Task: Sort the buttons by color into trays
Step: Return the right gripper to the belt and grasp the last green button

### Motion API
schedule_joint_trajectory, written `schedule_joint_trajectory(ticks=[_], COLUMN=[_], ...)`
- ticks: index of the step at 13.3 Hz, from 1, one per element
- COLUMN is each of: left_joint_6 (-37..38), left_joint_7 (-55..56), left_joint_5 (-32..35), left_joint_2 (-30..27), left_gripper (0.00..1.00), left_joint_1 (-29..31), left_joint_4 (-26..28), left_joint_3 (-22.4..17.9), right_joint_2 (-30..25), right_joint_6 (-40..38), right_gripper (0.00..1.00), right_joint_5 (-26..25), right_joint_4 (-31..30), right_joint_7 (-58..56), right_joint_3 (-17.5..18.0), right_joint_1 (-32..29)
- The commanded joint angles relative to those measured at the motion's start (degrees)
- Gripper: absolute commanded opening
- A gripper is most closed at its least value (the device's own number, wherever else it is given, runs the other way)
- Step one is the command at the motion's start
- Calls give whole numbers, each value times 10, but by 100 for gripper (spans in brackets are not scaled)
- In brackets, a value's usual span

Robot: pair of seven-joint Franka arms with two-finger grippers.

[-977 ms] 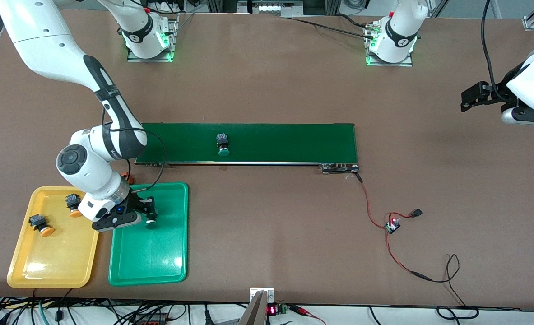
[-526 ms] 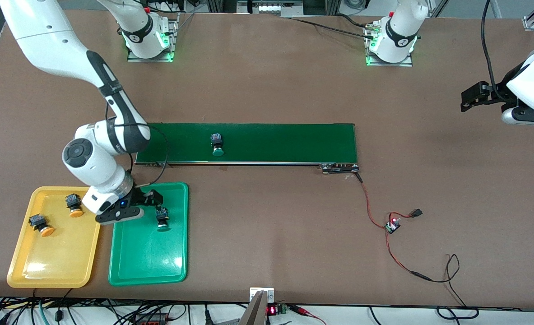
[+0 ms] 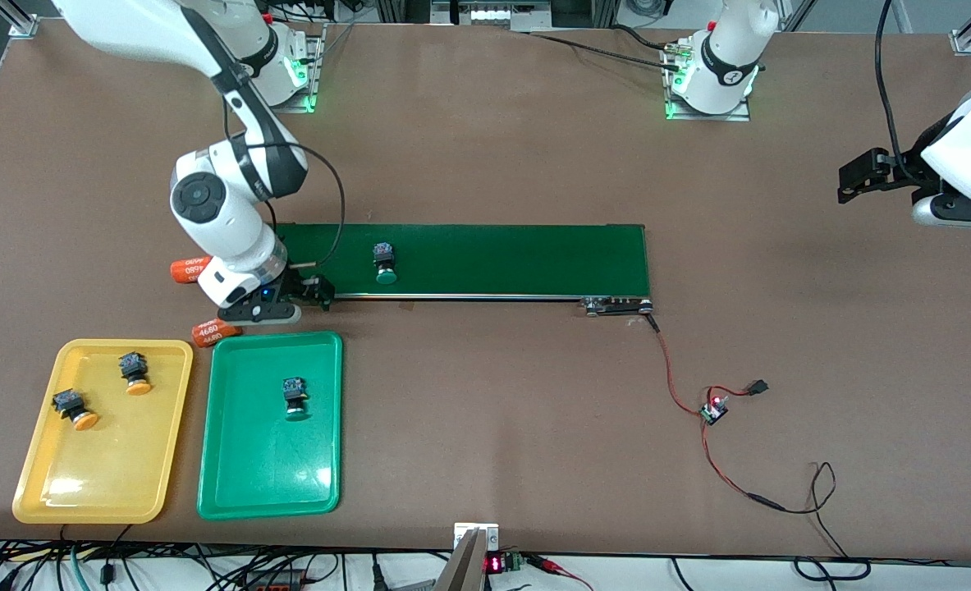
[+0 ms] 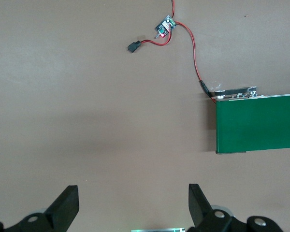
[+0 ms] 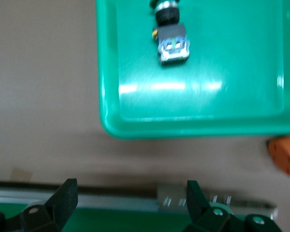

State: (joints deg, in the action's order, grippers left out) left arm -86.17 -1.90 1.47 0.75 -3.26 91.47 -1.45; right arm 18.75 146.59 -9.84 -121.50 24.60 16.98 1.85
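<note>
On the brown table (image 3: 485,148), one green-capped button (image 3: 384,263) remains on the conveyor belt (image 3: 534,258); another lies in the green tray (image 3: 231,484), two orange-capped in the yellow tray (image 3: 42,492). The right gripper (image 3: 321,293), fingers spread wide and empty, is best centred over the belt button before descent. The left gripper (image 4: 133,203) waits, wide apart.

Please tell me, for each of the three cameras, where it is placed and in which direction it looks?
Front view: high across the table, facing both arm bases; shows both arms, the yellow tray and green tray.
Left wrist view: on the waiting left arm, looking down at bare table and the conveyor belt end; open left gripper shows.
Right wrist view: looking down at the belt edge and green tray; open right gripper shows.
Shared: the green button appears in the front and right wrist views.
</note>
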Motion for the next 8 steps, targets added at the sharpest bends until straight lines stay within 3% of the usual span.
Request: schedule_joint_trajectory(ticks=[1, 5, 8], left_joint_6=[10, 10, 11], left_joint_7=[-10, -10, -10], left_joint_5=[-10, -10, -10], left_joint_2=[7, 7, 7], left_gripper=[100, 100, 100], left_joint_1=[3, 3, 3], left_joint_4=[-16, -16, -16], left_joint_3=[0, 0, 0], right_joint_2=[-49, -57, -52], right_joint_6=[-48, -88, -85], right_gripper=[100, 100, 100], right_joint_5=[1, 1, 0], right_joint_4=[-21, -22, -21], right_joint_7=[40, 55, 58], right_joint_3=[32, 67, 74], right_joint_1=[-6, -4, 2])
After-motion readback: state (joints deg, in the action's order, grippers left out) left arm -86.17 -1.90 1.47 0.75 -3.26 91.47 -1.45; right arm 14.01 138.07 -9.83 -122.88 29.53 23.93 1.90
